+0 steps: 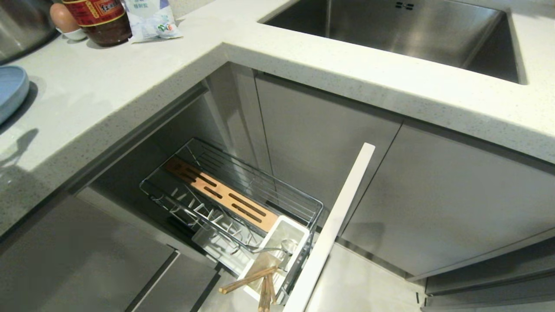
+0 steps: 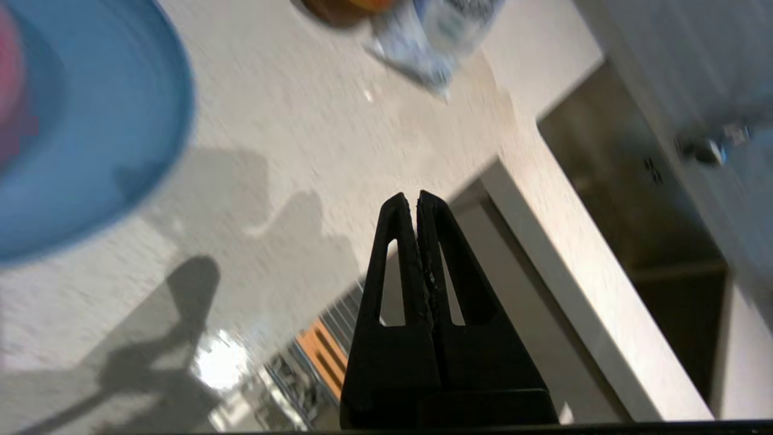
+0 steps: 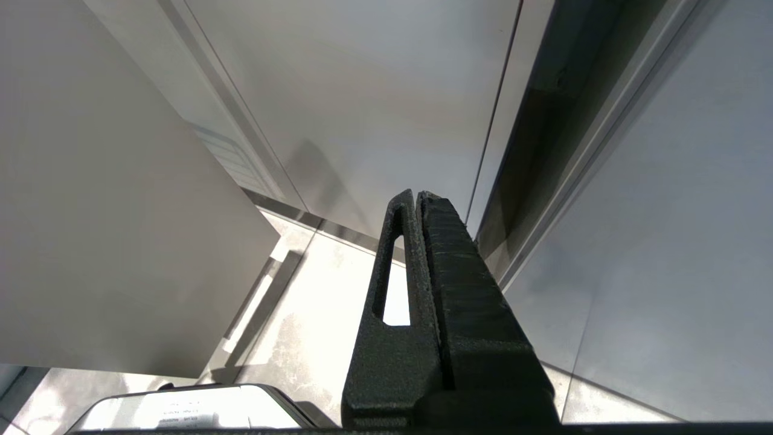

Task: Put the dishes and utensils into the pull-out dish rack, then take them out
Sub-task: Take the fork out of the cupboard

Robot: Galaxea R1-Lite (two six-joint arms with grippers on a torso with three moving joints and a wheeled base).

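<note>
Head view: neither arm can be seen. The pull-out chrome wire dish rack [image 1: 230, 195] is drawn out below the speckled white countertop [image 1: 130, 86]; light wooden chopsticks [image 1: 253, 281] and a slim silver metal spoon [image 1: 277, 248] are stood in its white plastic cutlery caddy [image 1: 282, 251]. Only an edge of the shallow light-blue oval plate [image 1: 11, 93] is shown.

Left wrist view: the left gripper [image 2: 416, 196] is pressed fully closed with nothing gripped, held over the counter. The plate [image 2: 90, 121] lies off to its side, apart, so this arm is judged nearer.

Right wrist view: the right gripper [image 3: 416, 194] is parked low by the cabinet fronts, closed and empty too.
</note>
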